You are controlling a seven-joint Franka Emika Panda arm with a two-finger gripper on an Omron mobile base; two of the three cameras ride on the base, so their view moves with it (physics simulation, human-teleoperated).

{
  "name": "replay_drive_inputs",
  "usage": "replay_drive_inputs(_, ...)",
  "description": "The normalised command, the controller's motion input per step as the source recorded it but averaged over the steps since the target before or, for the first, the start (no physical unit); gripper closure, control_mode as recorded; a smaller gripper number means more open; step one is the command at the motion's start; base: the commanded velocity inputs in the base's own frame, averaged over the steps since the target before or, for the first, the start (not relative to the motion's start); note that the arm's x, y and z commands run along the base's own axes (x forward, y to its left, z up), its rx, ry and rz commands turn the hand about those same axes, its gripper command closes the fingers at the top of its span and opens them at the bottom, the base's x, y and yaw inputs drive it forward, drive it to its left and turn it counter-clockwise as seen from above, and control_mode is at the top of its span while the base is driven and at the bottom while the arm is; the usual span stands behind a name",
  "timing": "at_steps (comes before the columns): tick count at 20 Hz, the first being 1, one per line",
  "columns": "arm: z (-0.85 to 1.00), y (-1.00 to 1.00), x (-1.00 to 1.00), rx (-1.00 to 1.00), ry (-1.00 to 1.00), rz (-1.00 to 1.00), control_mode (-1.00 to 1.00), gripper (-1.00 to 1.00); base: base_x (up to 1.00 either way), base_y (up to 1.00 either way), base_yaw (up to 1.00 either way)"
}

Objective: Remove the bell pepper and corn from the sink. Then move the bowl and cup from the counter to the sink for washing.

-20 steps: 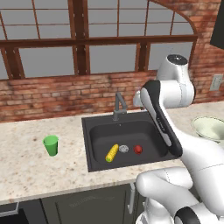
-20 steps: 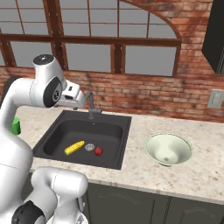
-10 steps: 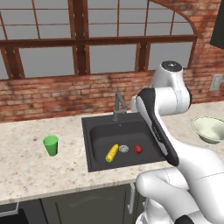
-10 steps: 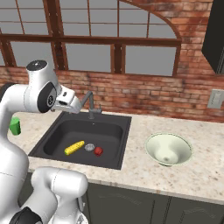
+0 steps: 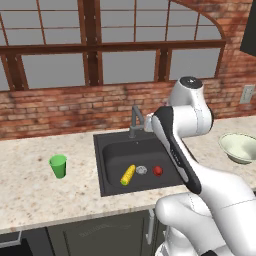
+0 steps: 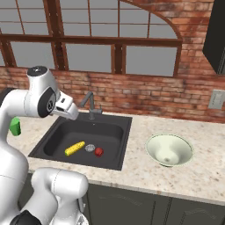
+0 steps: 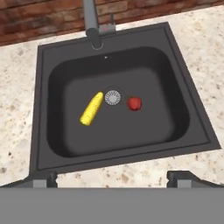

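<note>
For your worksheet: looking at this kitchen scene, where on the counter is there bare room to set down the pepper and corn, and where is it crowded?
Bare counter lies left of the sink around the cup, and between the sink and the bowl. The sink's middle is crowded: corn, drain and pepper lie close together. The open gripper hangs above the sink's front edge.

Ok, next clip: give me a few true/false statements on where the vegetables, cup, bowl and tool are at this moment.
1. The corn and bell pepper lie in the sink. True.
2. The corn touches the bell pepper. False: they lie apart, with the drain between them.
3. The cup stands in the sink. False: it stands on the counter, left of the sink.
4. The bowl sits on the counter right of the sink. True.
5. The tool grips the corn. False: it is open, above the sink, holding nothing.
</note>
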Motion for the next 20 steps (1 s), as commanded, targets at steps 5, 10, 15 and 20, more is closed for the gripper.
replay_drive_inputs(5,-0.22,0.11,0.0,0.02,0.0,-0.02,-1.0,-1.0,0.0,0.0,0.0)
replay_drive_inputs(10,-0.24,0.13,0.0,0.0,0.0,-0.02,-1.0,-1.0,0.0,0.0,0.0)
replay_drive_inputs(15,-0.25,0.12,0.0,0.0,0.0,-0.04,-1.0,-1.0,0.0,0.0,0.0)
replay_drive_inputs(20,-0.24,0.11,0.0,0.0,0.0,-0.04,-1.0,-1.0,0.0,0.0,0.0)
